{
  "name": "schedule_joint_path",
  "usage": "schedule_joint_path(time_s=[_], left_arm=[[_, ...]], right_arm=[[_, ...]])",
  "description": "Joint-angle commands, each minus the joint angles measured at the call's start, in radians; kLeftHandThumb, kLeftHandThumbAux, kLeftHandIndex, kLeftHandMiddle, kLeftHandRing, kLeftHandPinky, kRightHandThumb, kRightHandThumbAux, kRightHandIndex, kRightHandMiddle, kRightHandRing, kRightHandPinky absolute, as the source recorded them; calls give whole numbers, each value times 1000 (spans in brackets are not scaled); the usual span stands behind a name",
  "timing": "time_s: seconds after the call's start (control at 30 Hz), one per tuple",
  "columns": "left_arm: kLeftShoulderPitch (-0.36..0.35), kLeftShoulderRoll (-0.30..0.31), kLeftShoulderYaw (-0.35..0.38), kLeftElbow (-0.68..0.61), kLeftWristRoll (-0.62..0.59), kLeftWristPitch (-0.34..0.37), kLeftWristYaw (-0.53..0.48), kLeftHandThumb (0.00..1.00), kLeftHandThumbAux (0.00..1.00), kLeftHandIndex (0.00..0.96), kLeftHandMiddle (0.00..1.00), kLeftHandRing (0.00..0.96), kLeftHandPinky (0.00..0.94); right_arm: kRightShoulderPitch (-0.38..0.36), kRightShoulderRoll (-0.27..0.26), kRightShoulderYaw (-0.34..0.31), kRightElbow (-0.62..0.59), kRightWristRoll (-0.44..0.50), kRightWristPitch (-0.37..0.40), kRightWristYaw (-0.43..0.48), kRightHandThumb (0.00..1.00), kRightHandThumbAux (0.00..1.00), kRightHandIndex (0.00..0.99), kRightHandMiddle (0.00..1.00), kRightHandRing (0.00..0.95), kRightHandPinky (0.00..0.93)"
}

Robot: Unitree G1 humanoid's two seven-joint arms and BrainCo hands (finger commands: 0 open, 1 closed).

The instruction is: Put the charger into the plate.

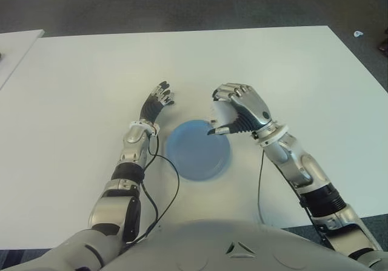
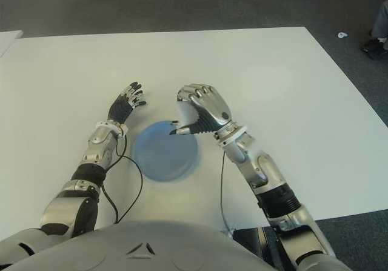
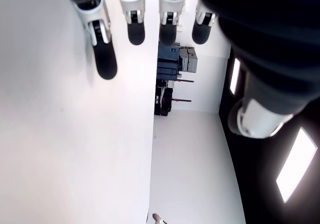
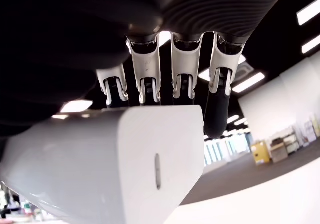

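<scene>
Your right hand holds the white charger with its fingers curled over it, at the far right rim of the blue plate on the white bench. The charger does not touch the plate. Your left hand shows just beyond the plate's far left rim, fingers spread wide and holding nothing.

Both eye views look steeply down from the head, sharing the white counter. Wrist views sit close behind each hand's fingers.
</scene>
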Motion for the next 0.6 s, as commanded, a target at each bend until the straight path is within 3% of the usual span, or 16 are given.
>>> schedule_joint_path(time_s=[0.03,0.4,0.6], left_arm=[[31,-5,-1,33,10,37,15,105,634,27,46,42,82],[35,-11,-4,21,9,49,17,110,632,29,41,39,83],[33,-16,-4,22,11,53,25,99,633,29,37,35,80]], right_arm=[[17,36,20,-28,6,20,52,999,633,848,895,891,881],[43,103,85,3,-35,8,49,1000,621,832,880,882,873],[41,111,102,19,-45,-3,46,1000,619,835,883,887,877]])
